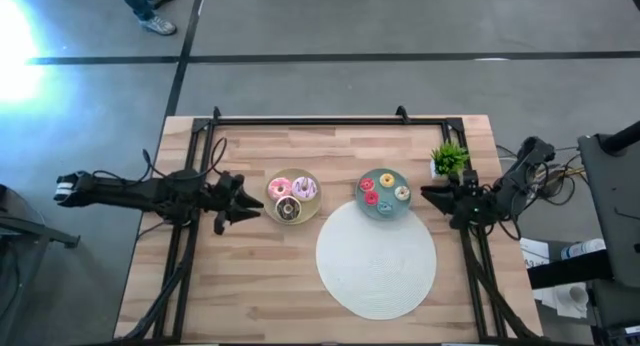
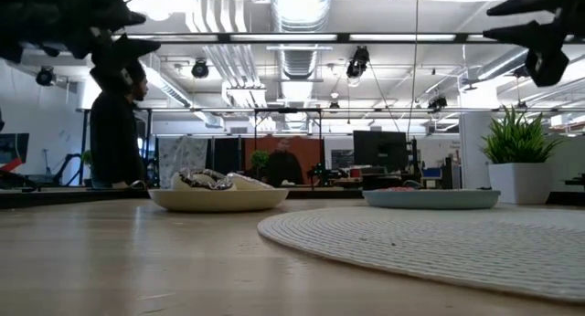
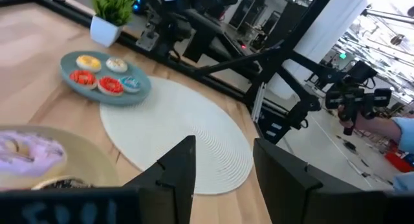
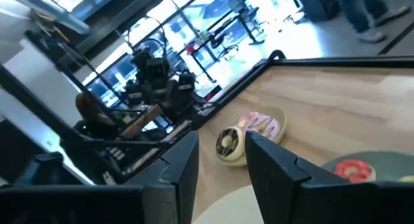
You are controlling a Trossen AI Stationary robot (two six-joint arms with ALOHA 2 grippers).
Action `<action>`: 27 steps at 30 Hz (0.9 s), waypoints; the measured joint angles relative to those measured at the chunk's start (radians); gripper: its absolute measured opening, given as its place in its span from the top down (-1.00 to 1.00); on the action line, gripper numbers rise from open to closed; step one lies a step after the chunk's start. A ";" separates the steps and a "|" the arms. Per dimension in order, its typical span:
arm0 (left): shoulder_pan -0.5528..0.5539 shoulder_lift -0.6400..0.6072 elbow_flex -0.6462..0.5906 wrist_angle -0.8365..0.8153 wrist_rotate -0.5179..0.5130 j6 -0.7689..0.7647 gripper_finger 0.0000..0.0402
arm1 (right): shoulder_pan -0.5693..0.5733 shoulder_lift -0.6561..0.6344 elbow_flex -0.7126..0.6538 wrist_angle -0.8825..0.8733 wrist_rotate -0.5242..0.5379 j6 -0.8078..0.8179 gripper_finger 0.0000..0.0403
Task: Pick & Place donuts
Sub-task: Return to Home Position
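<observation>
Three larger donuts lie on the beige plate [image 1: 293,178]: pink [image 1: 280,188], purple-white [image 1: 305,189] and brown-white [image 1: 288,208]. The mini donuts [image 1: 386,180] in yellow, red, white and blue lie on the teal plate [image 1: 384,212]. My left gripper [image 1: 248,200] hovers open just left of the beige plate, above the table. My right gripper [image 1: 430,196] hovers open just right of the teal plate. The left wrist view shows the purple-white donut [image 3: 29,153] and the teal plate [image 3: 138,92]. The right wrist view shows the brown-white donut [image 4: 228,144].
A big white round mat [image 1: 376,258] lies on the table near of both plates. A small potted plant [image 1: 449,159] stands by the table's far right corner, close to my right arm. A black frame [image 1: 310,119] runs along the far edge. A person's feet [image 1: 150,6] show beyond the table.
</observation>
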 joint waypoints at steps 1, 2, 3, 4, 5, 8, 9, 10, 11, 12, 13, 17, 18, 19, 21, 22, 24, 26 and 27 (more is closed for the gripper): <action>0.000 -0.014 -0.017 0.001 0.000 -0.003 0.36 | -0.001 -0.019 -0.017 0.001 -0.016 -0.002 0.41; 0.000 -0.028 -0.034 0.001 -0.001 -0.006 0.36 | 0.000 -0.038 -0.034 0.001 -0.034 -0.001 0.41; 0.000 -0.040 -0.051 0.006 -0.003 -0.011 0.36 | 0.000 -0.054 -0.050 0.000 -0.049 -0.001 0.41; 0.000 -0.054 -0.070 0.015 -0.005 -0.017 0.36 | 0.000 -0.070 -0.065 0.000 -0.058 0.002 0.41; 0.000 -0.069 -0.088 0.026 -0.007 -0.018 0.36 | 0.000 -0.084 -0.079 0.000 -0.058 0.002 0.41; 0.000 -0.110 -0.145 0.067 -0.016 -0.026 0.36 | 0.000 -0.123 -0.115 -0.005 -0.058 0.002 0.41; 0.000 -0.124 -0.161 0.073 -0.025 -0.031 0.36 | 0.000 -0.135 -0.126 -0.006 -0.058 0.002 0.41; 0.000 -0.137 -0.177 0.072 -0.035 -0.040 0.36 | 0.000 -0.145 -0.136 -0.006 -0.058 0.002 0.41; 0.001 -0.150 -0.193 0.073 -0.047 -0.047 0.36 | 0.000 -0.155 -0.146 -0.006 -0.058 0.002 0.41; 0.001 -0.163 -0.207 0.075 -0.053 -0.051 0.36 | 0.000 -0.163 -0.157 -0.006 -0.058 0.002 0.41; 0.001 -0.176 -0.220 0.075 -0.059 -0.054 0.36 | 0.000 -0.164 -0.167 -0.006 -0.058 0.002 0.41; 0.001 -0.222 -0.242 0.081 -0.080 -0.046 0.36 | 0.000 -0.148 -0.198 -0.002 -0.061 0.000 0.41; 0.001 -0.235 -0.243 0.082 -0.084 -0.032 0.36 | 0.000 -0.139 -0.199 0.006 -0.061 -0.003 0.41; 0.002 -0.246 -0.246 0.080 -0.085 -0.015 0.36 | 0.000 -0.131 -0.200 0.012 -0.062 -0.003 0.41; 0.005 -0.267 -0.248 0.078 -0.090 0.014 0.36 | 0.000 -0.120 -0.202 0.016 -0.061 -0.003 0.41; 0.009 -0.277 -0.249 0.075 -0.095 0.023 0.36 | 0.000 -0.115 -0.202 0.016 -0.061 -0.003 0.41; 0.022 -0.295 -0.250 0.061 -0.096 0.037 0.36 | 0.000 -0.105 -0.202 0.016 -0.062 -0.003 0.41; 0.041 -0.307 -0.250 0.028 -0.095 0.042 0.36 | 0.000 -0.098 -0.201 0.015 -0.062 -0.003 0.41; 0.053 -0.312 -0.250 0.012 -0.096 0.044 0.36 | 0.000 -0.095 -0.200 0.015 -0.061 -0.003 0.41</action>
